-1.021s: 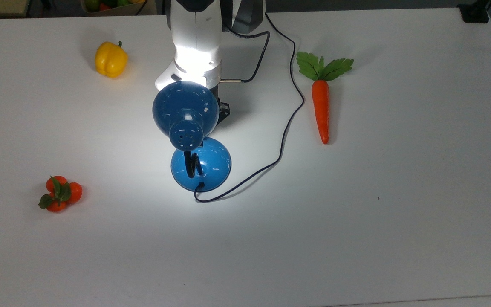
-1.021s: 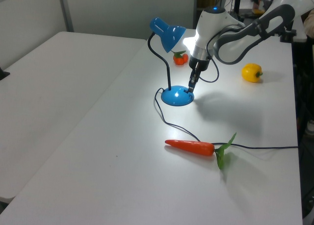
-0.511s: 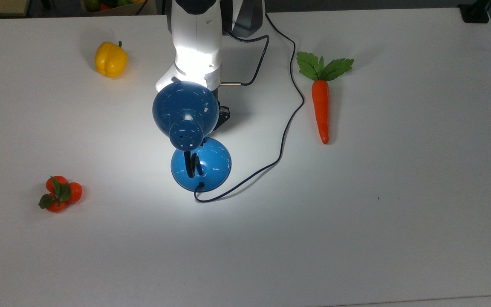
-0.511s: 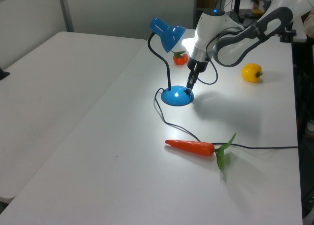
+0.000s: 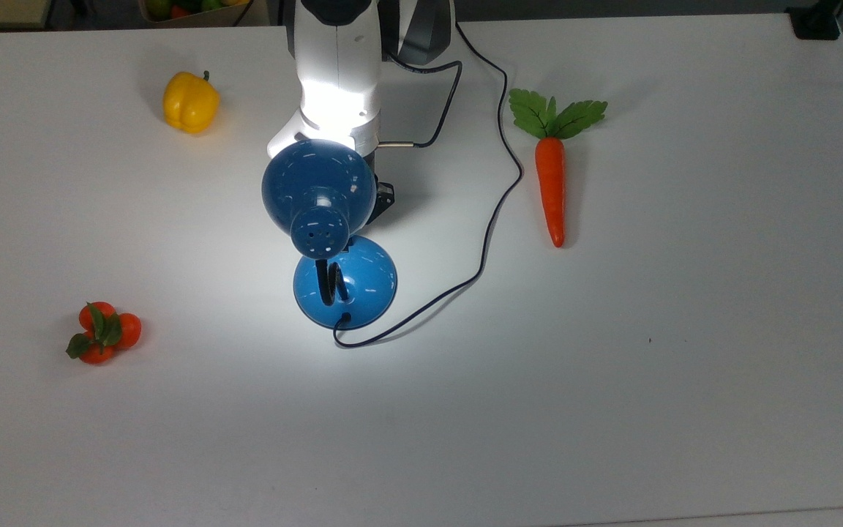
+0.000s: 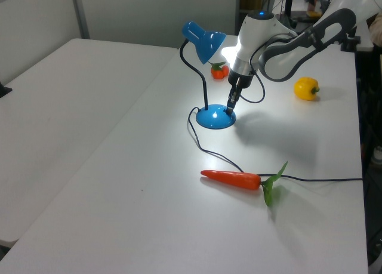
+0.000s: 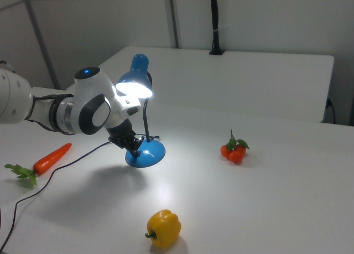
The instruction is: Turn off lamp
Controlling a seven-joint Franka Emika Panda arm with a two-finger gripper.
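Glowing on the white table [image 5: 685, 366], the lamp [image 5: 345, 282] meets the tool [image 6: 230, 105], grip state unclear.

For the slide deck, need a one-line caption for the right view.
Gripper tip at the base of the lit blue lamp; yellow pepper in front.

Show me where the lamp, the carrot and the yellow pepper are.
lamp [image 5: 359, 282], top view, on its round blue base.
carrot [image 5: 551, 183], top view, on the middle of its orange body.
yellow pepper [image 5: 190, 102], top view, on the middle of the fruit.
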